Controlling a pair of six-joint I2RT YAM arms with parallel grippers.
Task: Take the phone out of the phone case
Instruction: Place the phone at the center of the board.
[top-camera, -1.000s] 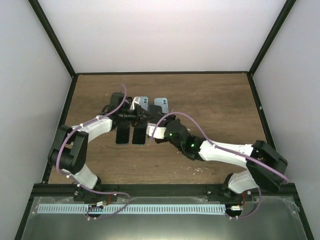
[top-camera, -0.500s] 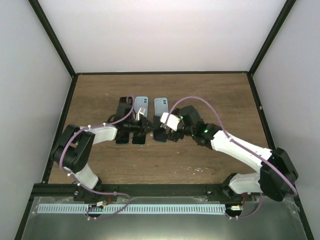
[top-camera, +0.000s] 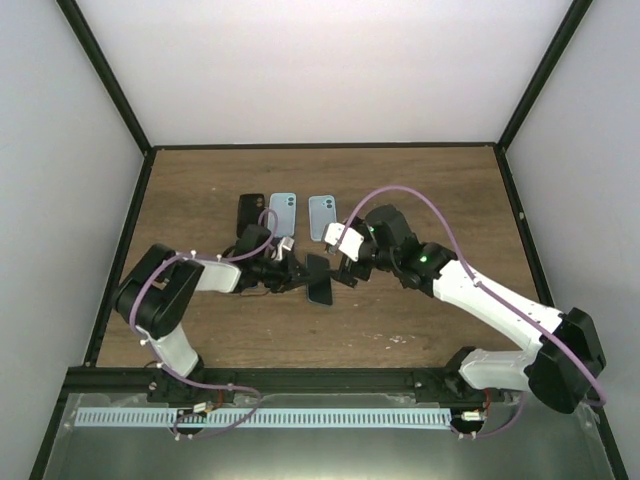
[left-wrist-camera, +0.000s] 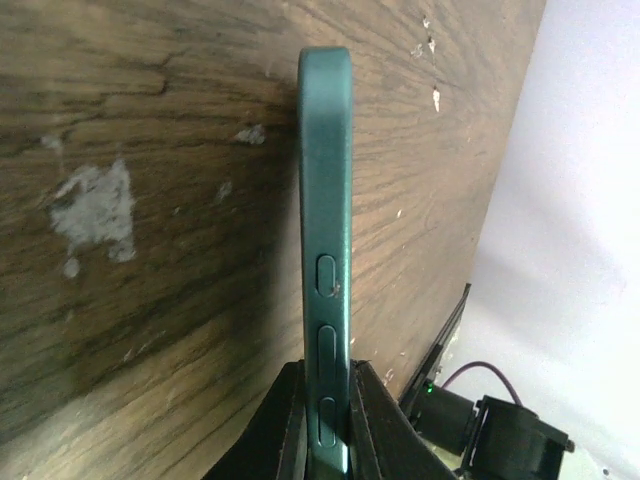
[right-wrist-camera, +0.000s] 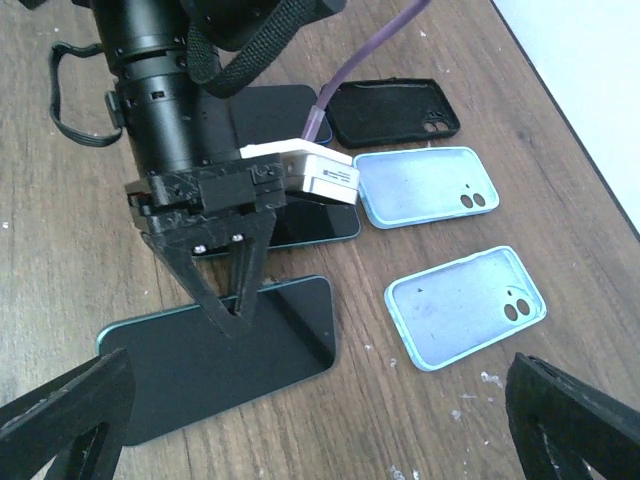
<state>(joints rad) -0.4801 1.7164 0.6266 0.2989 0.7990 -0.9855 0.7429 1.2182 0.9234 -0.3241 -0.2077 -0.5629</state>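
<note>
From overhead, your left claw (top-camera: 298, 272) reaches to the middle of the bench (top-camera: 430, 190) and is clamped on the dark phone (top-camera: 320, 284), which sits between the two arms. The right claw (top-camera: 345, 262) hangs just beside the phone's far end. The phone is already out of its case, and the left claw is setting it down. Behind them lie a black case (top-camera: 249, 211), a light blue case (top-camera: 283, 213) and a second light blue case (top-camera: 322, 216), side by side.

In the left wrist view you see the phone edge-on. The phone's own dark green frame forms that edge with its buttons showing, and the left fingers (left-wrist-camera: 288, 425) press on it from both sides. Judge from this that the phone is bare and has already been freed from its case.

In the right wrist view the right claw (right-wrist-camera: 320, 365) is spread wide and holds nothing, with one finger at each lower corner. The phone (right-wrist-camera: 220, 360) lies screen-up just ahead of it, and the left claw's fingers meet in a V on its long edge. You cannot tell whether the phone rests on the bench or is held just off it. The black case (right-wrist-camera: 393, 110) and both light blue cases (right-wrist-camera: 425, 187) (right-wrist-camera: 465, 308) lie hollow side up and empty. Another dark phone (right-wrist-camera: 305, 225) lies flat beneath the left claw's body.
</note>
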